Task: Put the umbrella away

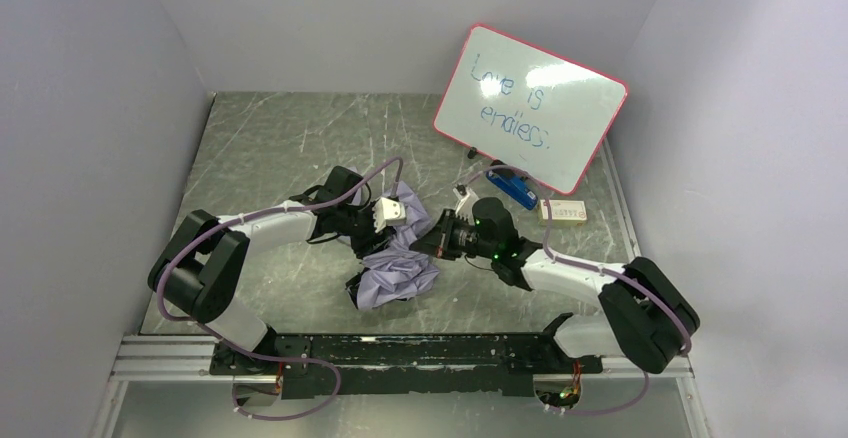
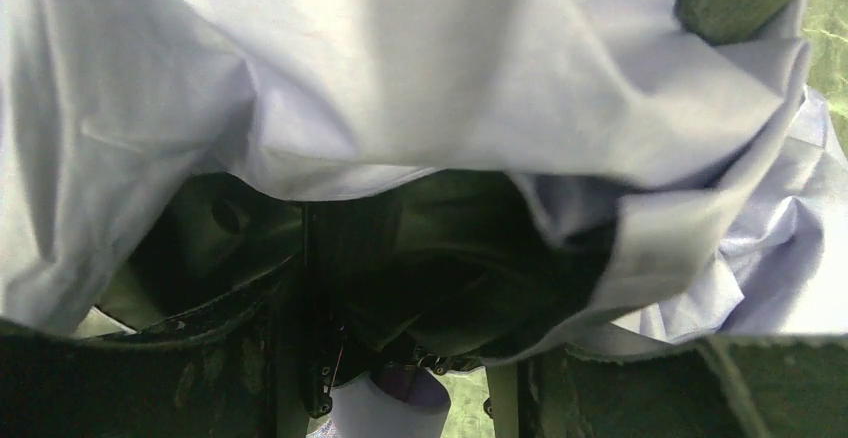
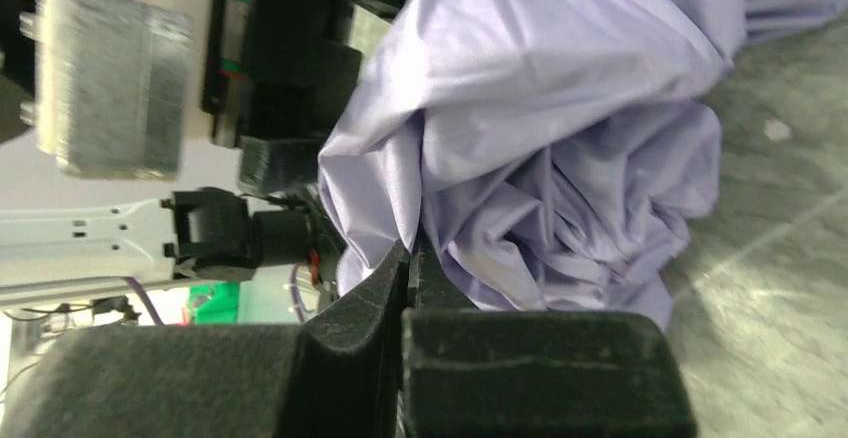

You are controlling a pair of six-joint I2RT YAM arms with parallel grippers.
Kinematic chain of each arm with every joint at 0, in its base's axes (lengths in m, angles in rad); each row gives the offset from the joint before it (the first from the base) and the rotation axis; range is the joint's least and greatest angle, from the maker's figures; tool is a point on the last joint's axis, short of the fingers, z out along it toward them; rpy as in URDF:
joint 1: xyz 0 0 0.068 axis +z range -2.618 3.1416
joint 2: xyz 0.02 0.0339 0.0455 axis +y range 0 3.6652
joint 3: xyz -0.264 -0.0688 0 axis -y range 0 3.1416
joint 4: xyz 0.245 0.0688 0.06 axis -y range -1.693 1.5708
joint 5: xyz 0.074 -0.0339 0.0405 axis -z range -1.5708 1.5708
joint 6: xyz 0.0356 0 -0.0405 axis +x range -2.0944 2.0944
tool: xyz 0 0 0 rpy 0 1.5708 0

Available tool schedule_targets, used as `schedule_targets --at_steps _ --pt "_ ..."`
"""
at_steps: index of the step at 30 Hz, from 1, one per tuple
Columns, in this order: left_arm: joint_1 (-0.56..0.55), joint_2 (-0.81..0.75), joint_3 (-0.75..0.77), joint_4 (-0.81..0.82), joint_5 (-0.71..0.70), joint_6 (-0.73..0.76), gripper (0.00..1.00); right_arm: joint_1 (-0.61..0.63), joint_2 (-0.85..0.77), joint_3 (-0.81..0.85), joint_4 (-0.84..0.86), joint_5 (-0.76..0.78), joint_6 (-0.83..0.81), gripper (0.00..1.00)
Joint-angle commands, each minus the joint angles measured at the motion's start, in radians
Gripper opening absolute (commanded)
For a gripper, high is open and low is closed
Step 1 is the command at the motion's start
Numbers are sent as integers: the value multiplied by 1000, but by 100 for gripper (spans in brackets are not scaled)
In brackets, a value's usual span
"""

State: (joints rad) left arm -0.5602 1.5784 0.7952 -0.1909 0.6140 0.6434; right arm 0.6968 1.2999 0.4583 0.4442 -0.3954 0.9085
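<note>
Right wrist view: the right gripper (image 3: 410, 261) is closed, tips touching the crumpled umbrella (image 3: 560, 158); the left gripper (image 1: 392, 220) shows at the upper left, beside the cloth.

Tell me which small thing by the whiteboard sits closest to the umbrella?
The small black piece at the whiteboard's lower edge; the pale box lies further from the umbrella.

Overhead light is falling evenly across the top view; glare is washing out part of the whiteboard (image 1: 530, 108) and streaking the table (image 1: 270, 148). In the left wrist view the umbrella (image 2: 400, 58) is overexposing and blurring, deep shadow pooling beneath. The right wrist view's near foreground is softening.
</note>
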Motion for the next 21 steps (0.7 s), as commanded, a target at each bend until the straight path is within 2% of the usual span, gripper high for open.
schedule_targets --at_steps 1,8,11,18,21 --pt "-14 9 6 -12 -8 13 58 5 -40 -20 -137 13 -100 0" --pt "-13 14 9 -12 -11 14 58 4 -50 -21 -241 -27 -181 0" --pt "-13 9 3 -7 -17 19 58 2 -71 6 -303 7 -218 1" --pt "-24 -71 -39 15 -74 77 55 -23 -193 97 -478 212 -287 36" --pt "-45 -101 -56 19 -144 115 54 -35 -247 141 -553 330 -310 45"
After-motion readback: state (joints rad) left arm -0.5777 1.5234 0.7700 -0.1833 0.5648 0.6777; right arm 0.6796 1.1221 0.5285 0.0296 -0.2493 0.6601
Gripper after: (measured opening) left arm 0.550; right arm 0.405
